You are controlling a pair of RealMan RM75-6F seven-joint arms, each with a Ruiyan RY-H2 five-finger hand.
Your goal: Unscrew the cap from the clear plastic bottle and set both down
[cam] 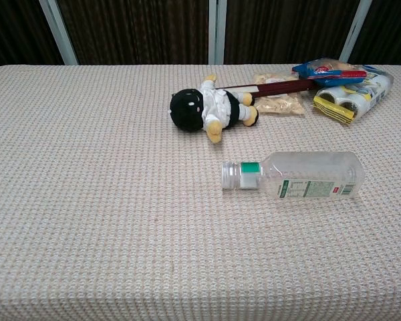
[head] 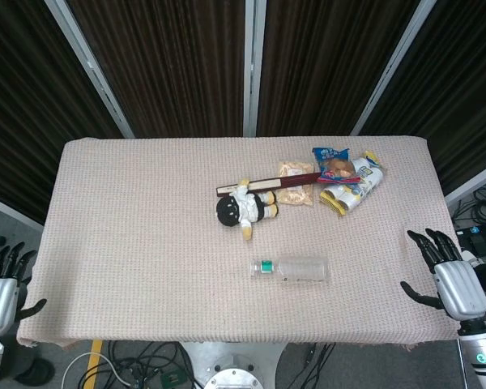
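The head view looked down steeply from above the near edge of the counter [head: 130, 243], facing the dark curtain behind it, and took in the whole top plus the floor at either side. The left robot hand [head: 2, 279] and right robot hand [head: 449, 275] appeared only here, at the lower corners. The chest view sat lower and closer, looking across the counter [cam: 87, 200] at a shallow angle. Both views shared the bottle [head: 292, 269] [cam: 294, 175], the doll [head: 245, 209] [cam: 210, 108] and the snack packets [head: 347, 180] [cam: 344, 87].
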